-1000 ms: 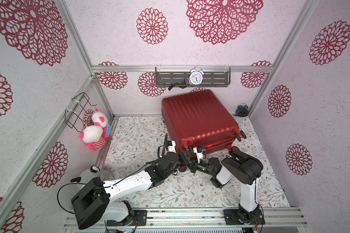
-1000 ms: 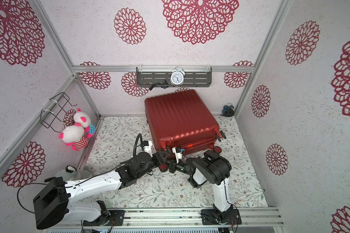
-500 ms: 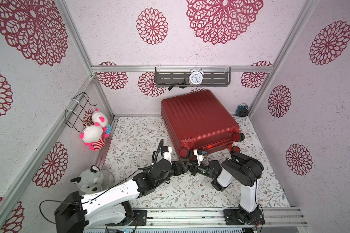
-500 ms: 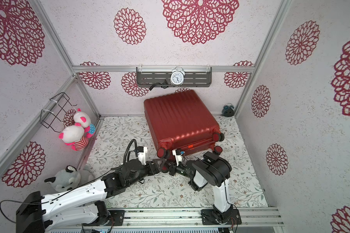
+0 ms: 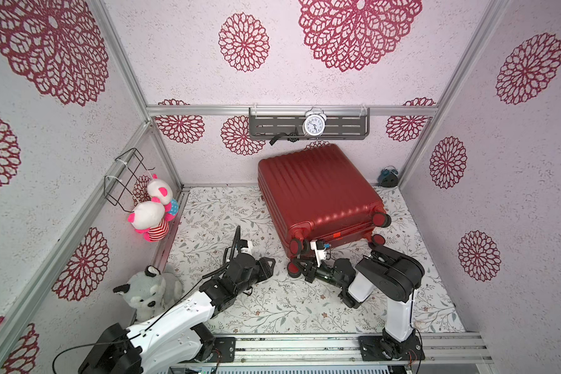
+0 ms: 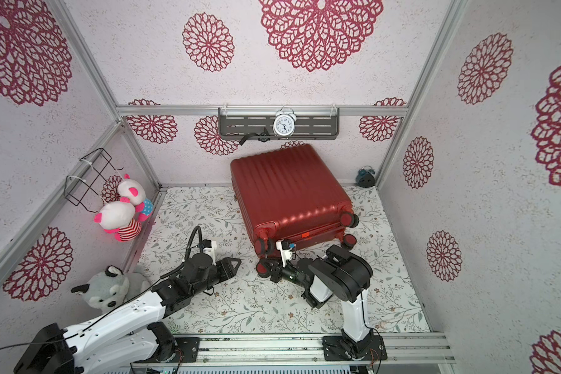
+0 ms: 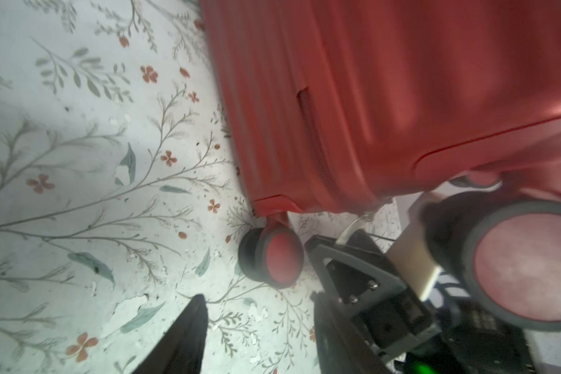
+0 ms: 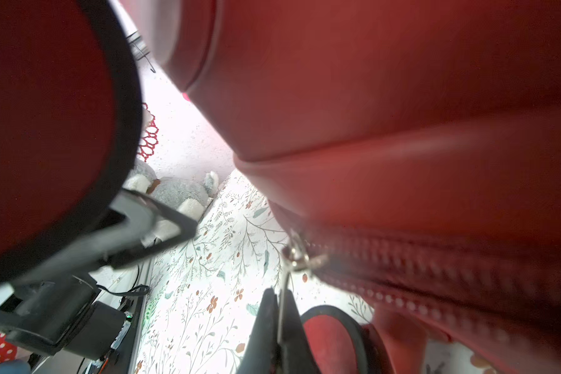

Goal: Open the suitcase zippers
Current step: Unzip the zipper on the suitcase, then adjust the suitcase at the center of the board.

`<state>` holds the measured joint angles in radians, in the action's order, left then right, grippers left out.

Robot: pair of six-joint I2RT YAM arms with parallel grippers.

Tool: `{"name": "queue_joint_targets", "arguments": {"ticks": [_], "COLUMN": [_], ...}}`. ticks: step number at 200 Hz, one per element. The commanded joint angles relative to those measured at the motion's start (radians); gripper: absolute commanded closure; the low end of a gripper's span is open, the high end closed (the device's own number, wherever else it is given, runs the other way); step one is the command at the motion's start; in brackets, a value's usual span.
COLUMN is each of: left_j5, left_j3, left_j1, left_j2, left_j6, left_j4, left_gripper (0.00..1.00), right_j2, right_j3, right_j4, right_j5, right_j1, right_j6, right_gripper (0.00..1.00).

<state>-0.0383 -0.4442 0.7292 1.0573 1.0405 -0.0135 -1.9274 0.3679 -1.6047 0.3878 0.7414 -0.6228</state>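
Left side: grey plush toy (image 5: 146,291) against the left wall, clear of the work.

Left gripper (image 6: 233,263): low over the floral mat (image 5: 208,207), apart from the case and pointing towards its wheel end. In the left wrist view the fingers stand apart with only mat between them, so it is empty.

Right gripper (image 8: 279,302): at the near left corner of the case, among the wheels (image 5: 293,269). The fingers are pressed together on the thin metal zipper pull (image 8: 285,281). The slider sits at the corner, with the toothed zipper track (image 8: 434,268) running away from it along the seam. I cannot tell whether the teeth there are parted.

Suitcase (image 5: 318,191): lies on its broad face on the mat, centre to right. Its far end is close to the back wall and its wheel end faces the arms. Lid down, no lining showing.

Step in hand (judgement): draw the slider along the seam.
- Pull in line with the track, not outward from the shell. A sideways pull would likely cock the slider or slip the tab.
- Take the corner curve slowly, turning the wrist with it.
- The case is on wheels and may skate towards the pull. The free left gripper could brace the shell near the corner.
- The wheel just beside the right fingers looks like a snag risk.
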Motion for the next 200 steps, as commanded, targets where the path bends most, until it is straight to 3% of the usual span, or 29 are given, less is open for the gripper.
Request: {"name": "queue_joint_targets", "arguments": {"ticks": [1, 32, 97, 137, 200], "left_j5": [0.101, 0.162, 0.159, 0.164, 0.177], "left_j3": [0.003, 0.002, 0.012, 0.029, 0.054], "left_j1": [-0.011, -0.011, 0.0, -0.001, 0.027], "left_j2": [0.095, 0.238, 0.41, 0.485, 0.585], "left_j6": [-0.002, 0.026, 0.041, 0.044, 0.094], "left_j4": [-0.143, -0.276, -0.418, -0.509, -0.72], "left_gripper": [0.47, 0.55, 0.64, 0.68, 0.79], "right_j2": [0.028, 0.049, 0.024, -0.031, -0.044], "right_j3": [-0.003, 0.019, 0.087, 0.066, 0.088], "right_j4": [0.091, 0.103, 0.123, -0.039, -0.08], "right_j5": [0.101, 0.077, 0.095, 0.139, 0.111], "right_j1": [0.087, 0.132, 0.214, 0.219, 0.257], "right_j6": [0.013, 0.001, 0.019, -0.047, -0.186], "right_gripper": [1.0, 1.0, 1.0, 1.0, 1.0]}}
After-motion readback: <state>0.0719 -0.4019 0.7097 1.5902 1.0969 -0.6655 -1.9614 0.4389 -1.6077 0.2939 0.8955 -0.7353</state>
